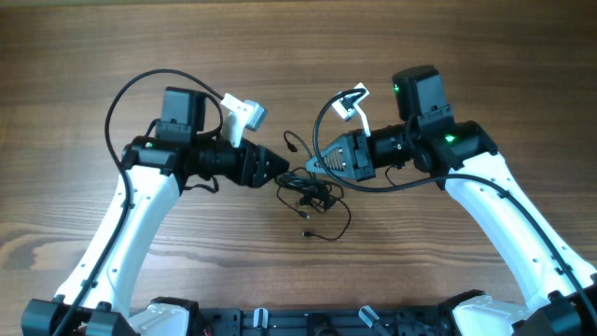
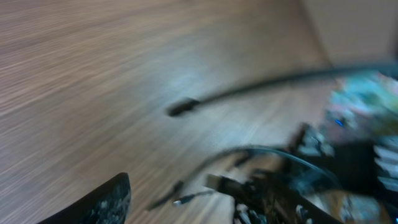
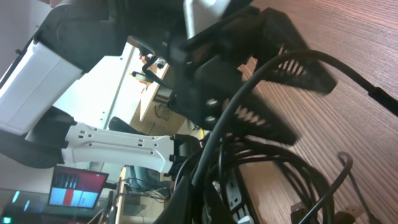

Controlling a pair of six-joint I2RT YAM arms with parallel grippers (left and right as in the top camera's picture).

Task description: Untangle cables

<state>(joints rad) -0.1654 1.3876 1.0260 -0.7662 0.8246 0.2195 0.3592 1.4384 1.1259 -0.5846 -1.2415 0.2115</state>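
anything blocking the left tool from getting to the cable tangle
Nothing visible does. The left tool sits right at the left edge of the cable tangle, with no other object between them. The right tool meets the tangle from the opposite side.

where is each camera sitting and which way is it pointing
overhead: fixed above, facing down at the table; both arms show, left gripper and right gripper close together at the cables.
left wrist: low over the wood, blurred, looking along it at a cable plug; one own finger lower left.
right wrist: low and tilted, looking across at the left gripper's spread fingers, cables bunched up close; own fingers unclear.
shared: all three show the cables; overhead and right wrist both show the left gripper.
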